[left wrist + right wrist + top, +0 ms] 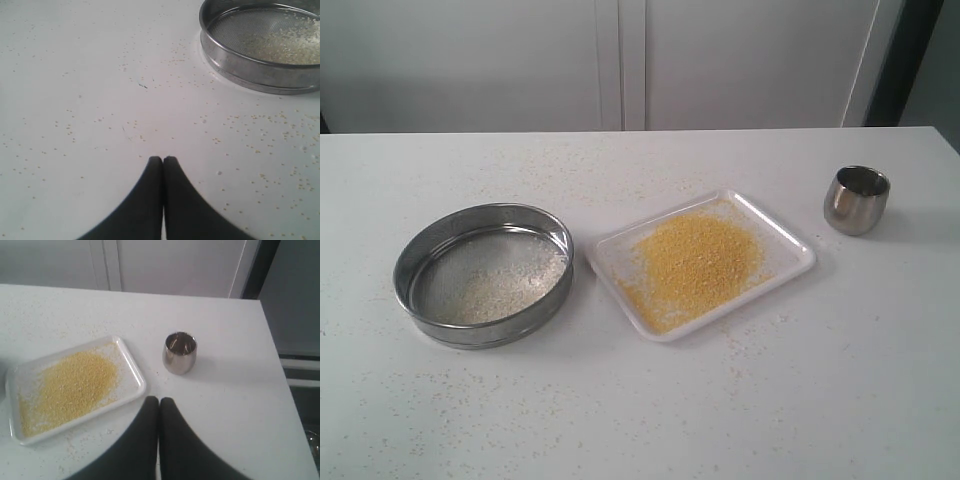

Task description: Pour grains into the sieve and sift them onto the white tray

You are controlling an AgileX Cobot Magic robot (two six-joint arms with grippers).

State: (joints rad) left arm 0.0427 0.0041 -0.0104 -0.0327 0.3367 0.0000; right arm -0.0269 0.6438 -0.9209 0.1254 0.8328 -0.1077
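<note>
sieve [485, 330] mid-left of frame, just left of tray [782, 248], so left pincer [163, 159] looks nearer. grains [695, 262] already on tray. left pincer and right pincer [159, 399] both closed tight, empty.

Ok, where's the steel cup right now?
In the exterior view the steel cup stands upright on the right, just right of the white tray, not touching it.

One surface [820, 400] carries one sieve [480, 333], one white tray [777, 233] and one small steel cup [856, 200]. The grains [680, 275] lie in two lots: one golden-yellow lot [705, 255] on the tray, one whitish lot [505, 285] in the sieve. The stray specks [70, 131] are too many to count. Two pincers show: the left pincer [163, 160] and the right pincer [159, 401].
</note>
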